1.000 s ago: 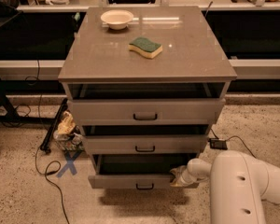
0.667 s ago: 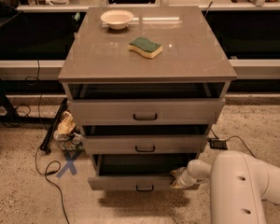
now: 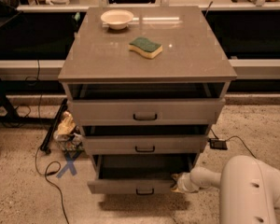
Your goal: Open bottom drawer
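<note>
The bottom drawer [image 3: 130,186] is the lowest of the grey-taupe cabinet's three and stands pulled out, its dark interior showing behind the front panel. Its small black bar handle [image 3: 144,191] sits at the panel's centre. My gripper [image 3: 178,183] is at the drawer's right front corner, at the end of my white arm [image 3: 210,177] that reaches in from the lower right. The middle drawer [image 3: 144,144] and the top drawer [image 3: 145,111] are each a little way out.
On the cabinet top [image 3: 102,55] lie a green and yellow sponge [image 3: 145,47] and a white bowl [image 3: 117,18]. A bag of rubbish [image 3: 67,129], a black cable [image 3: 49,169] and a blue tape cross [image 3: 69,163] are on the floor to the left. A small black box [image 3: 219,143] lies to the right.
</note>
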